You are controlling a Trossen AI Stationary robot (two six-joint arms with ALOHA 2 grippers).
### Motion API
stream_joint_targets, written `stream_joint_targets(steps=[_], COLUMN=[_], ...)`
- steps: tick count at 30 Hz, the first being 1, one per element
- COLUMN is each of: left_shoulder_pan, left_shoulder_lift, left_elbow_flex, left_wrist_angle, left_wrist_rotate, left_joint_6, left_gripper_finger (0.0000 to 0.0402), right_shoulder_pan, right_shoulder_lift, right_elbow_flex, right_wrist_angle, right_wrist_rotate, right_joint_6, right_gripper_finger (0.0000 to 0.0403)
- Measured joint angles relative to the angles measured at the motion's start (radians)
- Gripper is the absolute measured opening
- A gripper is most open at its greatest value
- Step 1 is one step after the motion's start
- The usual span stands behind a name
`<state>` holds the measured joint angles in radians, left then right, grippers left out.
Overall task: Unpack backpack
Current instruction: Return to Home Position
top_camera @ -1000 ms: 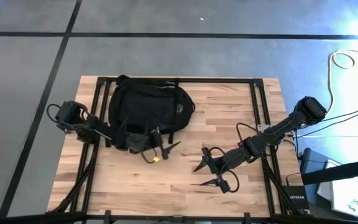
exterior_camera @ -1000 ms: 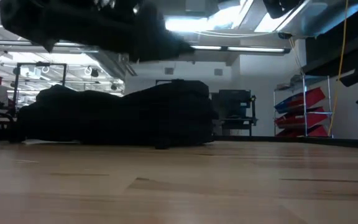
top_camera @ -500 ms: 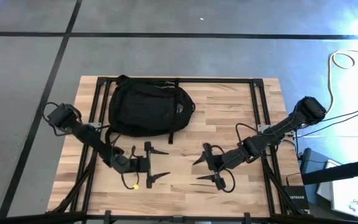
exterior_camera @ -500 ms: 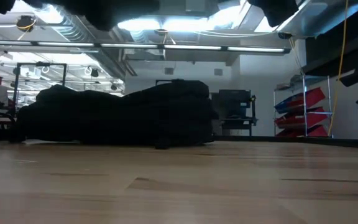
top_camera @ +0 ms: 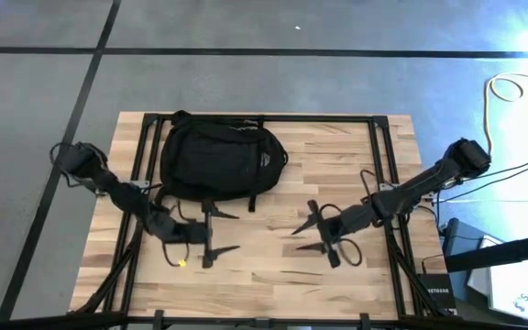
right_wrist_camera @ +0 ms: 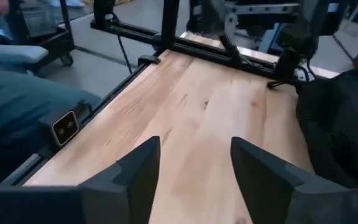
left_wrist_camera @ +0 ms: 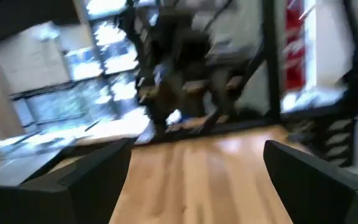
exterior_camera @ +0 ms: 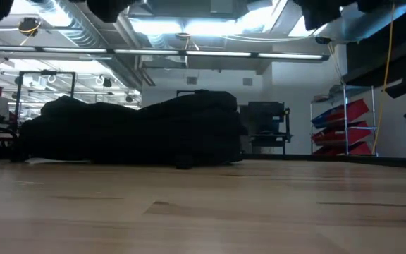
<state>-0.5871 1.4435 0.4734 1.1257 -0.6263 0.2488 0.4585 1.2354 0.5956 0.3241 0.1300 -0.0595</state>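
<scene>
The left gripper (top_camera: 215,232) and right gripper (top_camera: 298,237) are hanging empty, the left's fingers spread wide and the right's partly closed, over the light wooden table (top_camera: 337,147), so homing is calling for a clean lift clear of the large black soft fabric backpack (top_camera: 218,165), which is lying on the left arm's side, looking closed, contents hidden.

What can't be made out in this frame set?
Contents and zip of the backpack: dark fabric in high view, silhouette in low view.
Both left gripper and right gripper: above low view's top edge.
Room in left wrist view: blurred.
Small yellow speck by left gripper, high view: too small.
</scene>
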Motion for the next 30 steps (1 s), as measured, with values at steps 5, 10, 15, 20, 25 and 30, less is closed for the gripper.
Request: stream_joint_targets(steps=[5,10,15,20,25,30], left_shoulder_pan=[0.054,0.103,0.119,0.12,0.125,0.128], left_shoulder_lift=[-0.09,-0.129,-0.129,-0.129,-0.129,-0.129], left_elbow_flex=[-0.138,-0.247,-0.314,-0.337,-0.337,-0.337], left_wrist_angle=[0.084,0.176,0.282,0.308,0.295,0.263], left_wrist_rotate=[0.011,-0.002,0.029,0.04,0.145,0.168], left_joint_6=[-0.048,-0.095,-0.137,-0.14,-0.145,-0.156], left_gripper_finger=[0.0351,0.0351,0.0312,0.0209,0.0068,0.0006], right_shoulder_pan=[-0.048,-0.083,-0.089,-0.088,-0.088,-0.088], right_shoulder_lift=[-0.078,-0.14,-0.183,-0.223,-0.29,-0.399], right_elbow_flex=[-0.136,-0.262,-0.348,-0.394,-0.463,-0.58], right_wrist_angle=[0.098,0.27,0.438,0.5,0.587,0.687], right_wrist_rotate=[0.053,0.061,0.103,0.133,0.134,0.127], right_joint_6=[0.006,0.008,0.009,0.013,0.034,0.072], right_gripper_finger=[0.0153,0.0146,0.0145,0.0145,0.0145,0.0145])
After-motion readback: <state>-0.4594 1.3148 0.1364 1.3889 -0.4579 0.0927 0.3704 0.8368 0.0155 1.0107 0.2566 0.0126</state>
